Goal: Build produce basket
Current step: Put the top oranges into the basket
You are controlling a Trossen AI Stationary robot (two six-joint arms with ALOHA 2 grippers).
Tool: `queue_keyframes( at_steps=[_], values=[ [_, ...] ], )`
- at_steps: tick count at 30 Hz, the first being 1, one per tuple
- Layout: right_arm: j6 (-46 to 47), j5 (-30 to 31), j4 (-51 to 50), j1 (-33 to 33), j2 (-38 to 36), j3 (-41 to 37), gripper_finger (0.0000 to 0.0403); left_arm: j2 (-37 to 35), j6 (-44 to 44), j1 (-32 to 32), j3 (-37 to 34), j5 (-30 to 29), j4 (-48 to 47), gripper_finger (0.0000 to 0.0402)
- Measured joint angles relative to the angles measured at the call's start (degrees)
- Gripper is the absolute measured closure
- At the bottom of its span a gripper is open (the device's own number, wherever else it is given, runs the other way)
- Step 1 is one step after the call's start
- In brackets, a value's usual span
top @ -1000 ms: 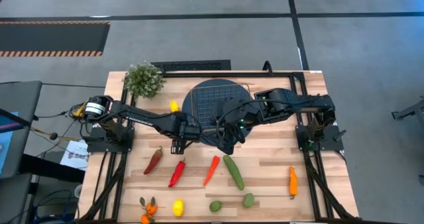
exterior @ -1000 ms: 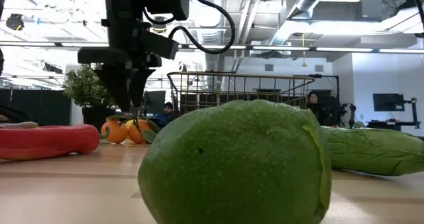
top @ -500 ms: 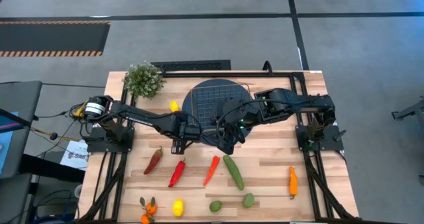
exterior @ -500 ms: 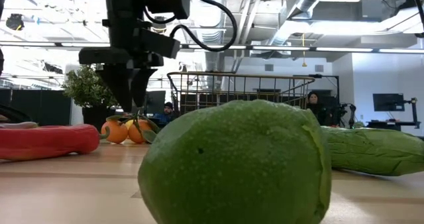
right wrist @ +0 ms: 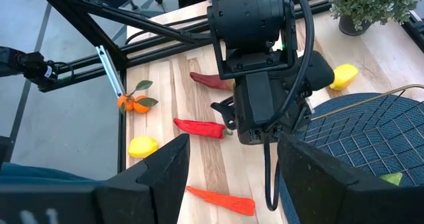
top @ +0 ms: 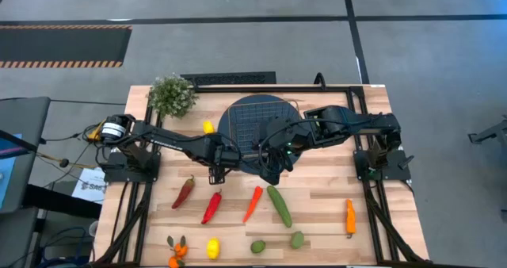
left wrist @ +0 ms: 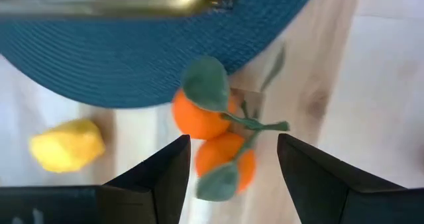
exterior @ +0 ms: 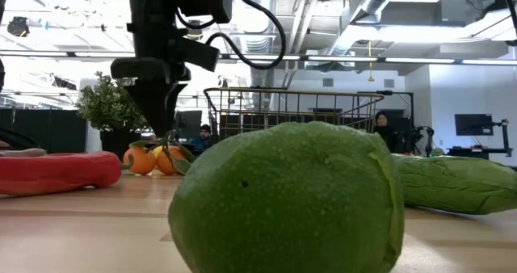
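From above, the basket [top: 260,133] sits on a dark blue disc [top: 231,119] at the middle back of the wooden surface [top: 325,201]. The left tool [top: 215,170] hangs just off the disc's front left edge, the right tool [top: 270,173] over its front edge. Produce lies well apart in front: a red pepper [top: 211,207], an orange pepper [top: 252,202], a cucumber [top: 279,205], limes [top: 258,246], a lemon [top: 212,248], tangerines [top: 176,251].

At surface level, a lime [exterior: 287,199] fills the foreground, the basket [exterior: 291,110] behind it.

The left wrist shows its fingers [left wrist: 159,181] apart, holding nothing, tangerines [left wrist: 213,139] between them beside the disc's rim [left wrist: 132,65].

The right wrist shows its fingers [right wrist: 159,177] apart, facing the left arm [right wrist: 262,58].
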Motion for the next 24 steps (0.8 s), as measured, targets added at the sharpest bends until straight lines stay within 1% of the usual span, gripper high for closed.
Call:
queue_keyframes(
  at_steps=[3, 5, 14, 18, 20, 24],
  values=[
    [0.0, 0.02, 0.02, 0.0, 0.0, 0.0, 0.0155, 0.0, -2.49, 0.01, 0.0, 2.6, -0.1, 0.0189],
    [0.0, 0.02, 0.0, 0.0, 0.0, 0.0, 0.0155, 0.0, -2.73, 0.0, 0.0, 2.54, 0.14, 0.0189],
    [0.0, 0.08, 0.01, 0.0, 0.0, 0.0, 0.0155, 0.0, 0.58, -0.21, -0.03, -1.22, 1.13, 0.0189],
    [0.02, 0.11, -0.03, 0.0, 0.0, 0.0, 0.0155, 0.02, 1.74, -0.39, -3.27, -0.84, 1.56, 0.0189],
    [0.02, 0.11, -0.04, 0.0, 0.0, 0.0, 0.0155, 0.02, 0.66, -0.52, -5.51, 0.31, 1.92, 0.0189],
    [-0.26, 0.13, -0.02, 0.0, 0.0, 0.0, 0.0155, 0.04, -1.26, -0.66, -8.34, -0.01, 3.24, 0.0189]
  ],
)
